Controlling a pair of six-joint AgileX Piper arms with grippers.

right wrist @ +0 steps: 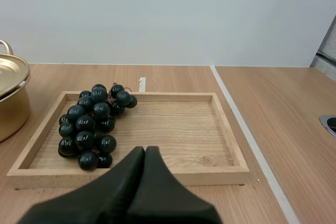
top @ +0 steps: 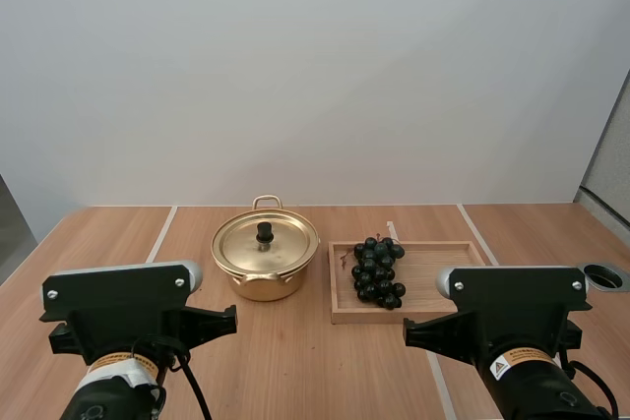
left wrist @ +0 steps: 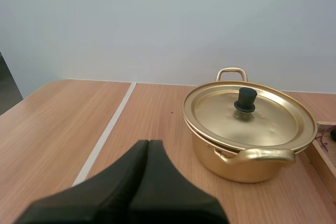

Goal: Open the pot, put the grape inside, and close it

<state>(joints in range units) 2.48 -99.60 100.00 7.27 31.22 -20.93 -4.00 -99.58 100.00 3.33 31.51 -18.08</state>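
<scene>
- Left tool [left wrist: 148, 143]: fingers together, empty, short of the pot [left wrist: 236, 167].
- Right tool [right wrist: 145, 149]: fingers together, empty, before the tray [right wrist: 178, 129].
- Lid [left wrist: 220, 113] on pot; grapes [right wrist: 92, 127] at the tray's pot-side end.

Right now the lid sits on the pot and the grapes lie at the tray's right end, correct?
No. The grapes lie at the left end of the tray, beside the pot, as the high view shows. The lid does sit on the pot.

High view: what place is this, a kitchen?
Likelier a robot practice bench: left arm and right arm at a wooden table, one lidded pot, a bunch of grapes on a wooden tray.
</scene>
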